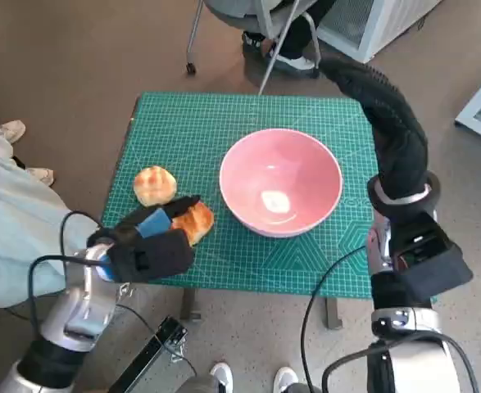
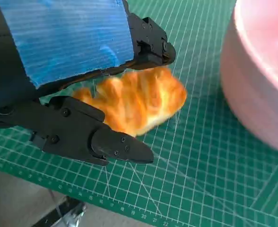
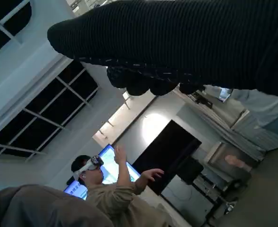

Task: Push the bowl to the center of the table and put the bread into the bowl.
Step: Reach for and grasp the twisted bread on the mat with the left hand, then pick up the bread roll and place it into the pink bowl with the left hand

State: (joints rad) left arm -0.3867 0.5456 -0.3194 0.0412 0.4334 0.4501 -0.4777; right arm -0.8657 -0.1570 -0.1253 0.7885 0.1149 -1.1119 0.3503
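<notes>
The pink bowl [image 1: 283, 182] stands empty on the green cutting mat [image 1: 191, 123], slightly right of the middle; its wall [image 2: 257, 94] shows in the left wrist view. A golden, croissant-like bread [image 1: 196, 222] [image 2: 139, 101] lies left of the bowl. My left hand [image 1: 148, 244] is open around it, the fingers [image 2: 150, 45] above and the thumb [image 2: 105, 139] below. A round bun [image 1: 154, 184] sits on the mat just beyond that hand. My gloved right hand [image 1: 383, 115] hangs raised over the table's right edge, outstretched and holding nothing.
The table is small, and the mat covers most of it. A chair and a person's feet [image 1: 289, 49] are beyond the far edge. A person's leg [image 1: 11, 221] is at the left, and shoes [image 1: 224, 377] are at the near side. A person [image 3: 105, 189] shows in the right wrist view.
</notes>
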